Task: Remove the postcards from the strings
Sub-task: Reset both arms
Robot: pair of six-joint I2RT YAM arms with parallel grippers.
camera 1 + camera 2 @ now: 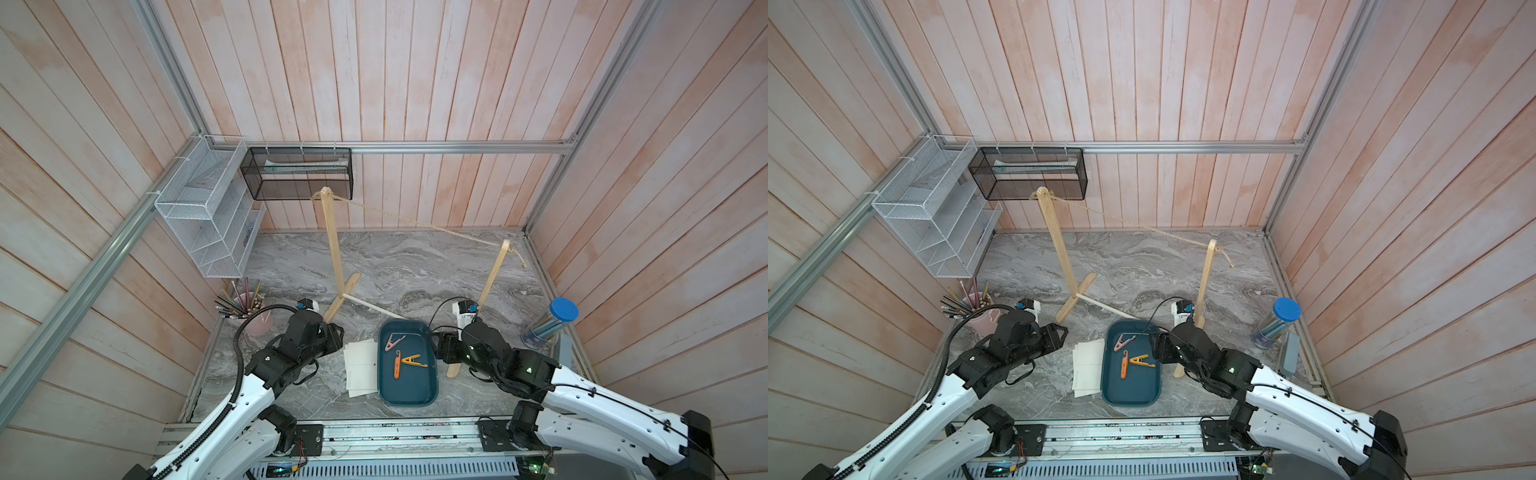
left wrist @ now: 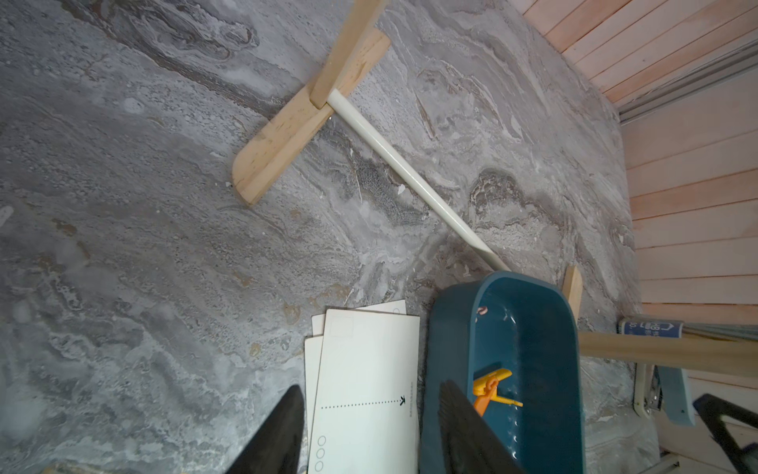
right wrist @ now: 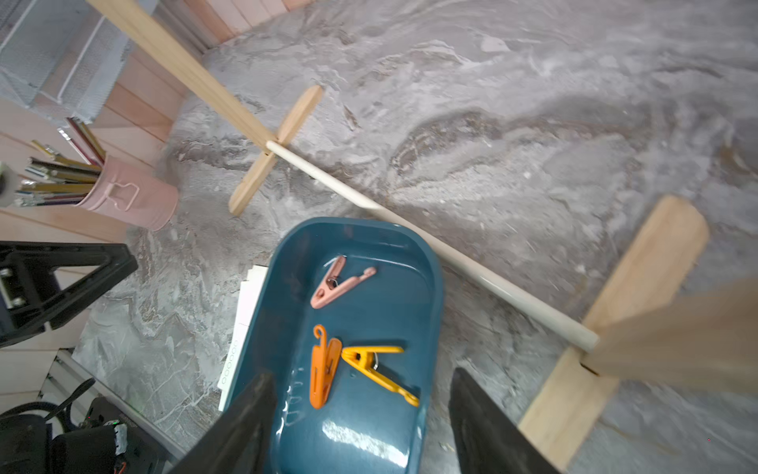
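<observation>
The left pincer [image 2: 371, 390] is closest in, its two black fingers standing apart and gripping nothing. Under the gap lie the white rectangular paper postcards [image 2: 361, 353], a loose stack flat on the grey marbled bench [image 2: 143, 266], just beside the left wall of a dark teal plastic tray [image 2: 533, 328]. Only this wrist view reads the top card's print: a dotted black line, a small mark and a row of tiny circles.

The right pincer [image 3: 361, 375] also stands apart and empty over the tray's near end. Its wrist view gives the tray's full contents: a pink plastic clothespin [image 3: 336, 283] towards the far end, and an orange plastic clothespin [image 3: 322, 369] touching a yellow plastic clothespin [image 3: 373, 365] nearer in.

Only the top views show the thin tan jute twine [image 1: 415, 222], which slopes between two light wooden upright posts [image 1: 332, 241], well apart from the cards. A thin white dowel [image 3: 492, 283] joins the posts' feet behind the tray.
</observation>
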